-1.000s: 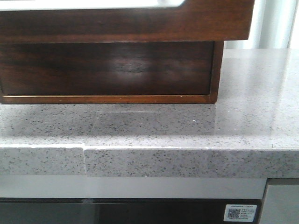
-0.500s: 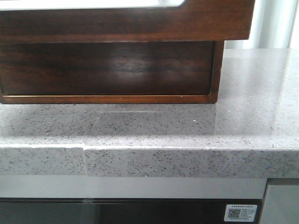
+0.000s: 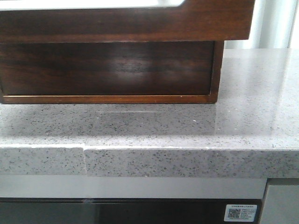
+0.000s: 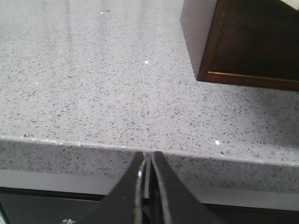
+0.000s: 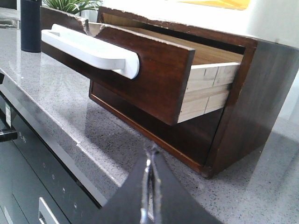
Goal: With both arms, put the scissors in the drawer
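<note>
The dark brown drawer (image 3: 140,23) stands pulled out of the wooden box (image 3: 112,70), overhanging the box's lower front. In the right wrist view the drawer (image 5: 154,79) shows its white cutout grip (image 5: 93,49) and pale wood sides; its inside is partly visible. The scissors are not in view in any frame. My left gripper (image 4: 147,156) is shut and empty, at the counter's front edge, left of the box corner (image 4: 252,42). My right gripper (image 5: 152,154) is shut, low before the box's right front corner.
The grey speckled counter (image 3: 187,126) has a thick front edge with a seam (image 3: 85,161). A dark appliance front (image 3: 140,212) with a QR sticker (image 3: 240,212) sits below. A dark bottle (image 5: 30,25) and a plant (image 5: 70,5) stand beyond the drawer.
</note>
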